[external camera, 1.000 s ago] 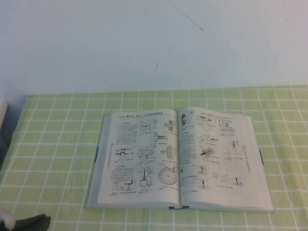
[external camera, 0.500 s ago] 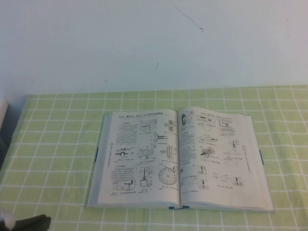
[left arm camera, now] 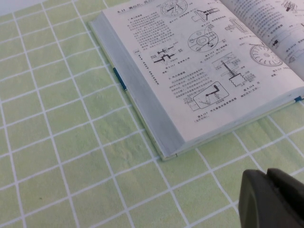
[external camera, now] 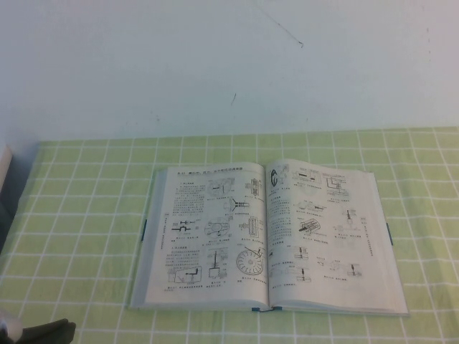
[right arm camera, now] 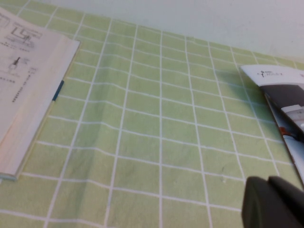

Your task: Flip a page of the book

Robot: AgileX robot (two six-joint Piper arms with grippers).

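Observation:
The book (external camera: 265,236) lies open and flat on the green checked tablecloth (external camera: 86,215), mid-table. Both open pages show text and machine diagrams, and no page is lifted. The left page has a round gear picture (external camera: 251,259) near the spine. My left gripper (external camera: 43,333) is raised above the near left table edge, shut and empty. In the left wrist view the left gripper (left arm camera: 267,175) sits a short way off the book's near left corner (left arm camera: 166,154). My right gripper (right arm camera: 268,183) is shut and empty, to the right of the book's right edge (right arm camera: 28,95). It is out of the high view.
A white and dark printed booklet (right arm camera: 285,104) lies on the cloth at the far right, near the right gripper. A pale object (external camera: 3,186) stands at the table's left edge. A plain wall rises behind the table.

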